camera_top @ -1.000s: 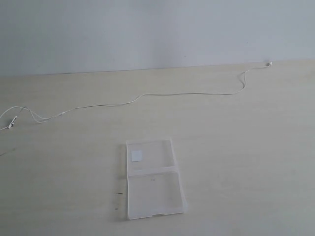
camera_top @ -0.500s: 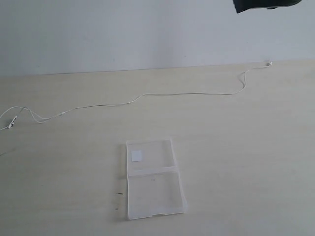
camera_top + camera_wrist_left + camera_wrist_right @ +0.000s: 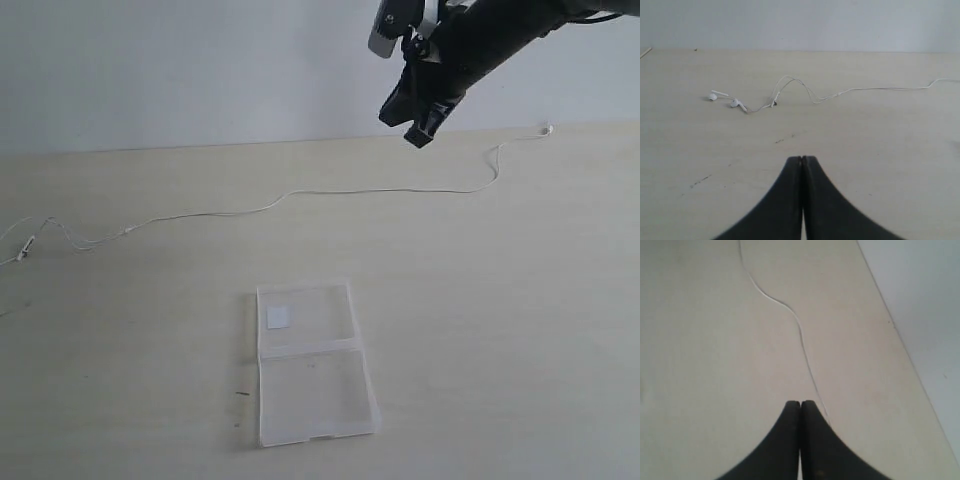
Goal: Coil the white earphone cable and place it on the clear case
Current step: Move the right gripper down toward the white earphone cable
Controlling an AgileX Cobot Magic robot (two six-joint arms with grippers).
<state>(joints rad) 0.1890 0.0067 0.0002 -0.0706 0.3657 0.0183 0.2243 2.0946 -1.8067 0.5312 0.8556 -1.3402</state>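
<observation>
The white earphone cable lies stretched out across the back of the table, from its plug at the far right to the far left edge. In the left wrist view its two earbuds lie side by side, well ahead of my left gripper, which is shut and empty. The clear case lies open and flat near the front centre, with a white sticker on its far half. My right gripper hangs shut above the back of the table. Its wrist view shows the cable running just beside the closed tips.
A pale wall rises right behind the table's back edge, close to the plug. A few small dark marks sit on the tabletop left of the case. The left arm is outside the exterior view.
The right arm has come into the exterior view from the top right and dropped leftward toward the back of the table. The cable and case lie as before.
</observation>
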